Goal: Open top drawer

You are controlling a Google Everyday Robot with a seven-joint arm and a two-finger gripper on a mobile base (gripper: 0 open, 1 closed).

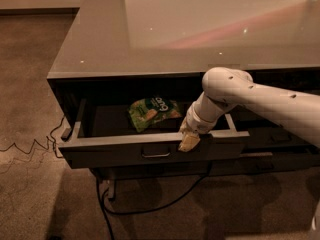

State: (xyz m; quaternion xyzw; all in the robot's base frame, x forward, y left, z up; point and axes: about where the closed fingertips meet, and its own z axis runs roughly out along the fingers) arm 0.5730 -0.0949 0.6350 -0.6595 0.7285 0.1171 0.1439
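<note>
carpet (30, 94) surrounds the table (200, 29). our gripper (190, 140) sits on the drawer (110, 156) front's top edge at lower centre; we cannot tell its grip. the front runs left-right, so we'd pull toward the bottom edge of the frame.

Top drawer (110, 156): pulled partly out
Gripper (189, 141): on its front edge (right of the handle (155, 155))
Inside: green snack bag (152, 112)

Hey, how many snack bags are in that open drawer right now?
1: a green bag lies inside the top drawer, left of the gripper at its front edge. The arm may hide more.
</note>
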